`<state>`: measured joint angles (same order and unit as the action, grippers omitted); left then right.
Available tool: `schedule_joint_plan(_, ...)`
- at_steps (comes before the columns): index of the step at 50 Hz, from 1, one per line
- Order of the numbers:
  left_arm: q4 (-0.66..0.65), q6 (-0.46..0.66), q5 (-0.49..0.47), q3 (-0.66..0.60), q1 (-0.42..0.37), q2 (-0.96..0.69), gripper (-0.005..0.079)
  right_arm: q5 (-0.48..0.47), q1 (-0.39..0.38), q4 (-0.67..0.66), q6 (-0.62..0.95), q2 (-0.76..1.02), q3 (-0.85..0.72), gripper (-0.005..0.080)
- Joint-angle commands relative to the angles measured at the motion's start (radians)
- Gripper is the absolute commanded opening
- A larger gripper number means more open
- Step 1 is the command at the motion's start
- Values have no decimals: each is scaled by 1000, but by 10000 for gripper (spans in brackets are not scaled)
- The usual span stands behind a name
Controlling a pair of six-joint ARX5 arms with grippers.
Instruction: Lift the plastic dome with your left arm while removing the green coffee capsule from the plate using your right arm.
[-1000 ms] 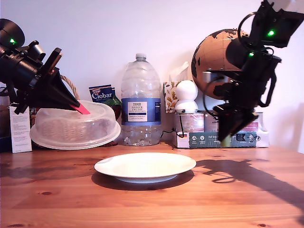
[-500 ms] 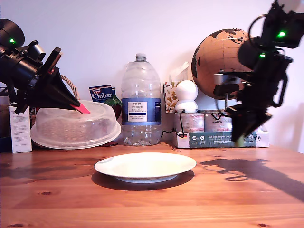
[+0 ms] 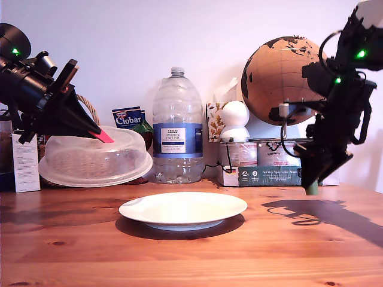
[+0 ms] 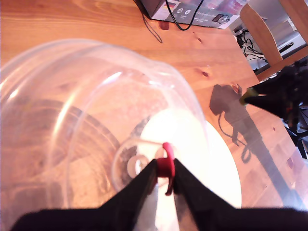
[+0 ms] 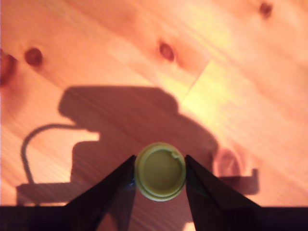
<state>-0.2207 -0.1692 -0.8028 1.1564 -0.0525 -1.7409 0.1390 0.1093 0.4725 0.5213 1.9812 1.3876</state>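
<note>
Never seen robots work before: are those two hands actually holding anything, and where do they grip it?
My first hand pinches the plastic dome by its pink tab. My second hand clamps the green coffee capsule by its sides.

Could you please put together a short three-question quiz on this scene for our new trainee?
1. True or false: the green coffee capsule lies on the plate.
2. What does my first gripper grip on the plastic dome?
A. its flared rim
B. the pink-red tab on top
C. nothing
3. Fill in: in the exterior view, my second gripper hangs above the wooden ____, toward that view's right of the plate.

Key
1. False: it sits between my second gripper's fingers, off the plate.
2. B: the tab is pinched, and the dome is held tilted and clear of the plate.
3. table
</note>
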Motion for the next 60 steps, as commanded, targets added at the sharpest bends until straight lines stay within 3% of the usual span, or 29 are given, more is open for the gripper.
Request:
schedule_joint_plan(1,11,1,-5,-3,-3,8,-24,1,-2,-3,-2,26,3,257)
schedule_joint_plan(26,21,-14,-27,-3,-62,8,-24,8,-1,-16,-10,89,3,274)
schedule_joint_plan(37,43,-30,-27,-3,-105,8,-24,7,0,19,-9,89,3,409)
schedule_joint_plan(47,65,-45,-27,-3,-123,8,-24,6,5,51,-25,87,3,464)
schedule_joint_plan(60,84,-49,-24,-3,-157,8,-24,-1,19,76,-27,63,14,465)
